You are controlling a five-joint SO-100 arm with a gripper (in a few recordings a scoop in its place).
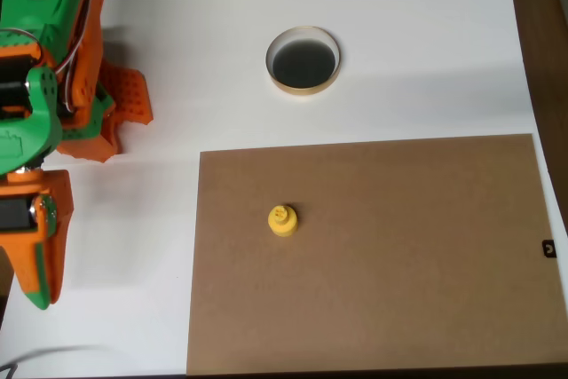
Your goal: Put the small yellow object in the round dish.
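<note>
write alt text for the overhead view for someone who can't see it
A small yellow object sits on a brown board on a white table, apart from the empty round dish beyond the board's top edge. The orange and green arm with its gripper stands at the left edge.

Green-and-orange arm (40, 104) at the left edge of the overhead view.

Its shells are bright green and orange plastic, chunky and angular, with black motor blocks set between them. Thin pale cables loop along the upper part. One flat orange piece (131, 95) carries a grid of small holes or bumps — probably part of the arm's base, though it is hard to tell.
</note>
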